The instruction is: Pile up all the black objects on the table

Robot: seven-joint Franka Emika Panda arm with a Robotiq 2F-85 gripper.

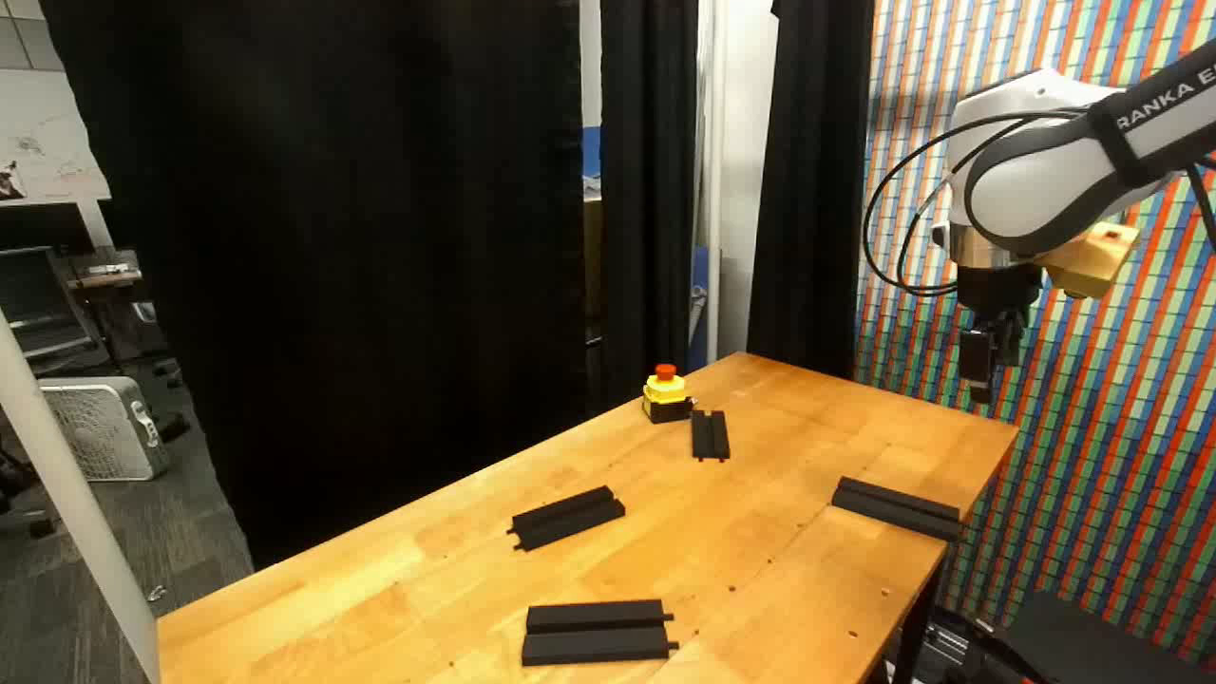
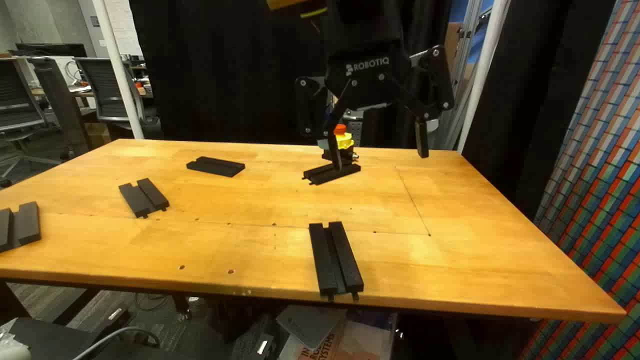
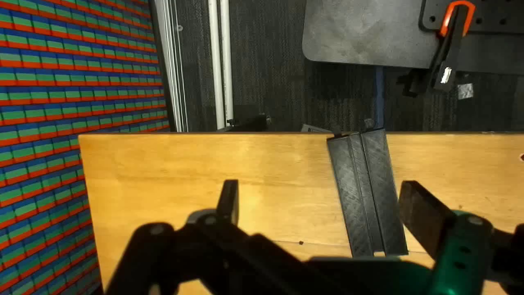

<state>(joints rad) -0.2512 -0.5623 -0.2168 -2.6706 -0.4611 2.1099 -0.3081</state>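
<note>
Several flat black plates with lengthwise grooves, the black objects, lie apart on the wooden table. In an exterior view they include a near plate, a middle plate, a far plate and a plate by the right edge. A further black plate is cut off by the frame's left border in an exterior view. My gripper hangs well above the table, fingers wide apart and nothing between them. Below it in the wrist view, the edge plate appears nearer the right finger.
A red-and-yellow button on a black base stands at the table's back edge, close to the far plate. Black curtains hang behind the table. A multicoloured patterned wall runs beyond one end of it.
</note>
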